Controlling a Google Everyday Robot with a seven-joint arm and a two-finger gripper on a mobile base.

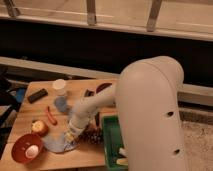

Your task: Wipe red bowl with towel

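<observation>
At the far left, near the front corner of the table (26,114), we find the red bowl (20,147). It sits upright with a small pale object (31,151) in its hollow. We judge that any wipe will have to work around that object or push it aside.

Behind the bowl lie a dark block (37,95), a round reddish-yellow fruit (40,127) and a thin red thing (51,115). All are apart from the bowl and, as we read it, are only clutter for this job.

Just to the bowl's right lies the towel (56,144), wrinkled on the wood with its edge close to the rim. That nearness suits us, since the cloth needs only a short carry. Farther back stand a white cup (60,86) and a small blue block (61,103).

The gripper (74,132) points down onto the towel's right edge. We take this as the pickup, because the cloth must be in hand before any wiping. Whether the gripper is spread or pinching the cloth we cannot tell.

Further right, a brown lumpy object (92,136) lies beside a green bin (112,137). The bulky white arm (150,110) hides the rest of the table.
</observation>
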